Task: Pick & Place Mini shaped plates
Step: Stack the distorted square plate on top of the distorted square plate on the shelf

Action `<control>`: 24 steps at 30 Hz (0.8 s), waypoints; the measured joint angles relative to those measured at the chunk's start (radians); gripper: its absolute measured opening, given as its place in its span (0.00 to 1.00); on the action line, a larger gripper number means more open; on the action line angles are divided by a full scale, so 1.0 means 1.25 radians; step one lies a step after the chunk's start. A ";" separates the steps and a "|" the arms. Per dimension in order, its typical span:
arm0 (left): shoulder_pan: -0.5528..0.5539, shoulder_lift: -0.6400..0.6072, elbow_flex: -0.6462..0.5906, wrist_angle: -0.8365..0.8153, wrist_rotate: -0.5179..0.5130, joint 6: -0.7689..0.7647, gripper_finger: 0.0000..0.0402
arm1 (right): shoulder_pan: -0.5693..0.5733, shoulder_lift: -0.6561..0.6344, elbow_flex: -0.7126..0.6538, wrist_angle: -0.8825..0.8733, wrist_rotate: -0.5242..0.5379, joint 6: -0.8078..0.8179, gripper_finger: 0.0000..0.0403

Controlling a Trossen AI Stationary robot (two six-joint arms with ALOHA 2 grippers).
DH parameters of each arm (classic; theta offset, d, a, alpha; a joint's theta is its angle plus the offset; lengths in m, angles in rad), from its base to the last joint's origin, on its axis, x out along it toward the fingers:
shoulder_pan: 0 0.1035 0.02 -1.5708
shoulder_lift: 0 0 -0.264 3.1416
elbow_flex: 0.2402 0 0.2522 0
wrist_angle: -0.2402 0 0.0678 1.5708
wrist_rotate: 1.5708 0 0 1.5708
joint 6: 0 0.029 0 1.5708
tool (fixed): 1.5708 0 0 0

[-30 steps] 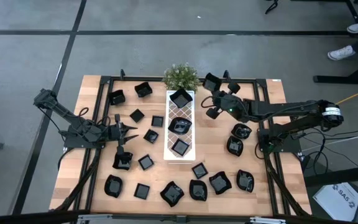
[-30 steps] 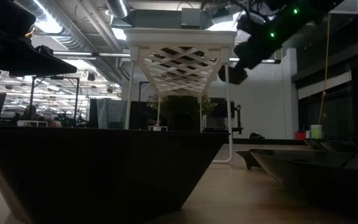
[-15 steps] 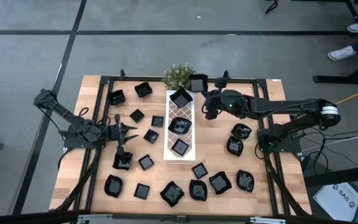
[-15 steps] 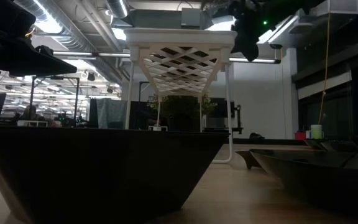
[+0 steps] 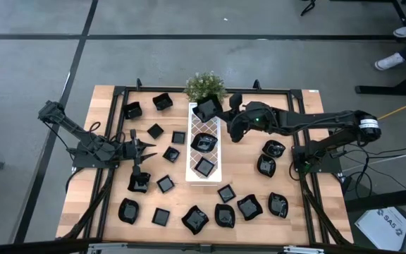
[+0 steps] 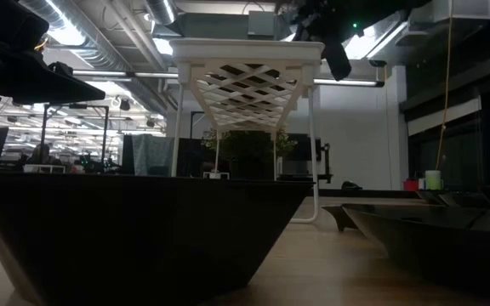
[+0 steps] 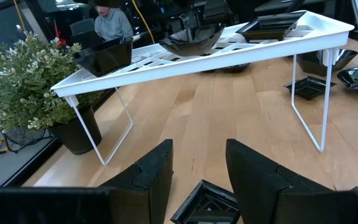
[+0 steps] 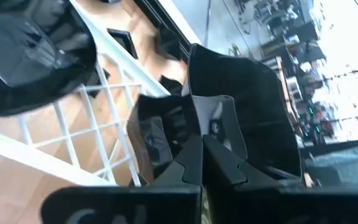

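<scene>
We clench our right gripper (image 5: 216, 107) on a square black dish (image 8: 244, 106) over the white lattice tray (image 5: 204, 171) | left gripper (image 5: 149, 147) released, waiting.

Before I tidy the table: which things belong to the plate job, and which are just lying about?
Job:
- black mini plates scattered on the table
- square plate in the shut right pincer
- white lattice tray holding three plates

Lying about:
- potted plant
- left pincer, open, waiting
</scene>
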 joint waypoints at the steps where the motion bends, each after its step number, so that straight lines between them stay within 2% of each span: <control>1: 0.000 0.000 0.000 0.000 0.000 0.000 0.36 | 0.000 0.002 0.000 -0.002 -0.008 -0.001 0.01; 6: 0.000 0.000 0.000 0.000 0.000 0.000 0.36 | 0.000 0.019 0.000 -0.007 -0.042 -0.043 0.01; 17: 0.000 0.000 0.000 0.000 0.000 0.000 0.36 | -0.020 0.027 0.000 -0.036 -0.064 -0.041 0.01; 24: 0.000 0.000 0.000 0.000 0.000 0.000 0.36 | -0.040 0.027 0.000 -0.037 -0.091 -0.041 0.05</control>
